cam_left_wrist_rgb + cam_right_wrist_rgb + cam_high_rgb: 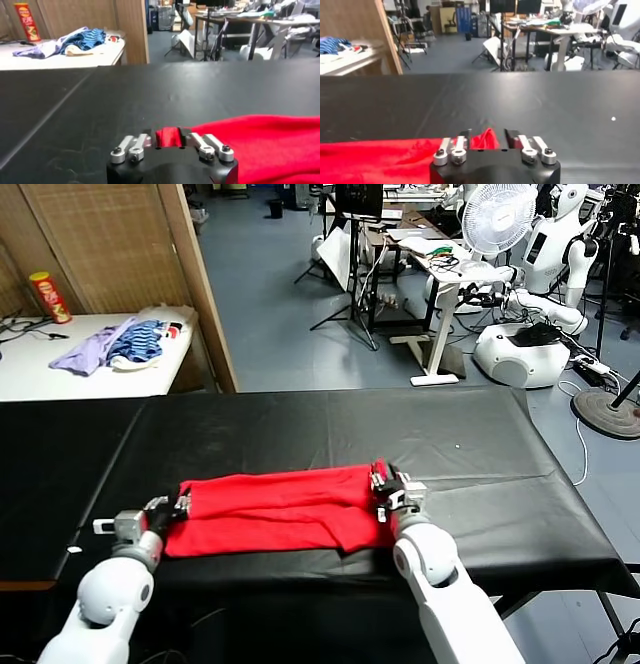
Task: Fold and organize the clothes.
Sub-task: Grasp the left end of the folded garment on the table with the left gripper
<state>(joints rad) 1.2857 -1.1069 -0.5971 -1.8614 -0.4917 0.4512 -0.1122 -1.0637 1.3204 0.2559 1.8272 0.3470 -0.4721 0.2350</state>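
Observation:
The clothes, a bright red T-shirt (275, 509), lie folded into a long band across the near part of the black table (330, 424). My left gripper (183, 504) sits low at the band's left end. Its jaws stand apart, with a bunched bit of red cloth (168, 137) between them. My right gripper (385, 484) is at the band's right end, also open. A raised peak of the shirt (487, 137) stands between its fingers, with a gap beside it. The rest of the shirt (260, 145) (380, 157) spreads flat beside each gripper.
A white side table (60, 374) at the back left holds a pile of purple and blue-striped garments (120, 344) and a red can (48, 296). A wooden screen (205, 284) stands next to it. Desks, a fan (497, 216) and white robots (520, 349) stand beyond the table's far right.

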